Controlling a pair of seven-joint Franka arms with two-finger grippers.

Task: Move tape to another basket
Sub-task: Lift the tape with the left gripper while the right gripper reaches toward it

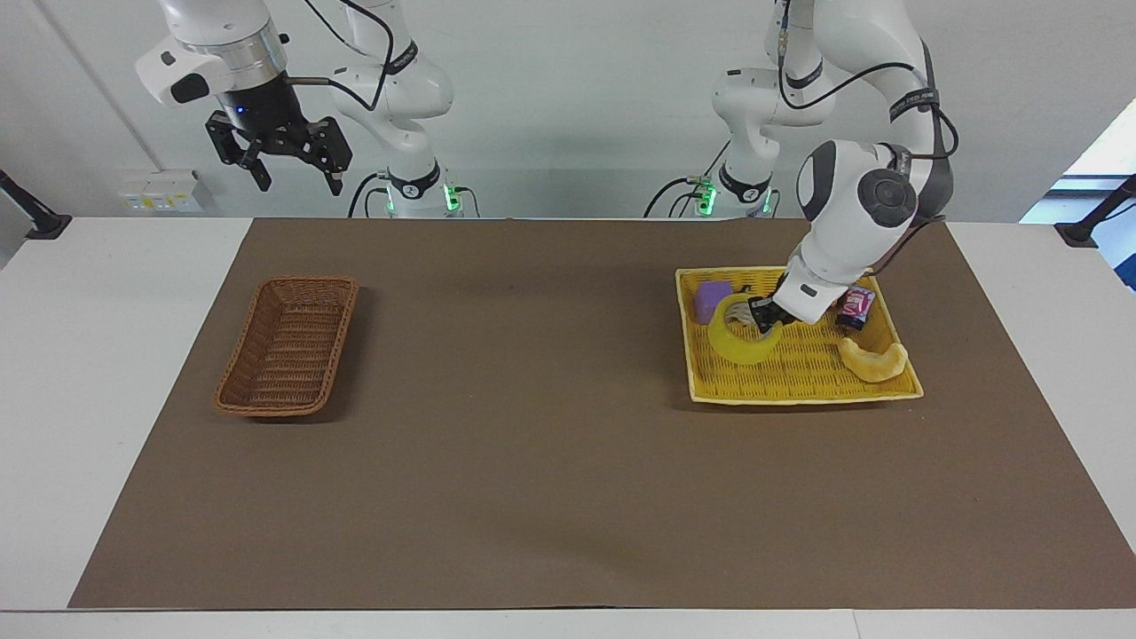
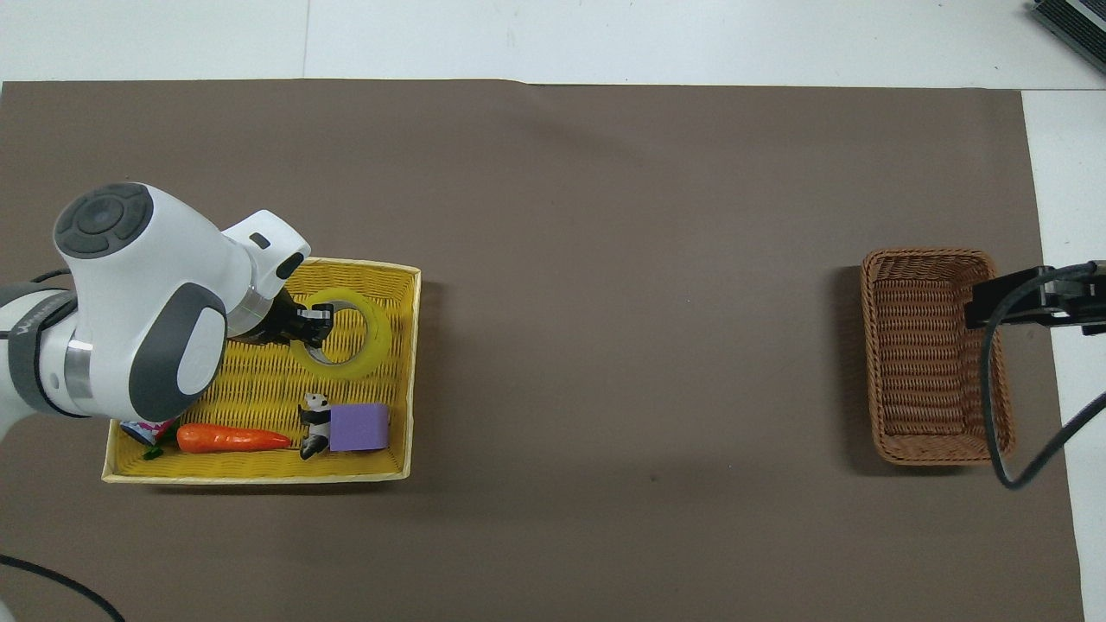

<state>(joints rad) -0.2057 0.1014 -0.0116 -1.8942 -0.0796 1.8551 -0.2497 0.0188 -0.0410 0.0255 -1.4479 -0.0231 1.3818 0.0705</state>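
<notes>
Over the yellow tray (image 1: 799,383) (image 2: 259,467) at the left arm's end of the counter (image 1: 550,461) (image 2: 605,259), the left pincer (image 1: 765,317) (image 2: 311,328) has the tape (image 1: 744,342) (image 2: 350,345) clamped by its wall, one finger inside the ring and one outside! The roll hangs tilted, lifted off the tray's weave in the facing view, just over the tray's end nearer the brown basket. It is a wide, translucent yellow ring and its pale core shows through the hole.

Down in the tray, a purple block (image 1: 712,300) (image 2: 359,428) sits at the corner nearer to the robots, with a small black-and-white panda figure (image 2: 314,422) touching its side. An orange carrot (image 2: 232,439) lies along the same edge, toward the left arm's end of the counter. A small purple-and-pink packet (image 1: 856,308) (image 2: 143,428) rests close to the carrot's green end. A pale yellow crescent piece (image 1: 874,360) lies at the tray's corner farther from the robots.

Now to the right arm's end of the counter: the brown wicker basket (image 1: 288,355) (image 2: 933,354) stands well apart from the tray, with nothing in it. The right pincer (image 1: 291,161) hangs high above that end, fingers spread apart and holding nothing; that arm waits.
</notes>
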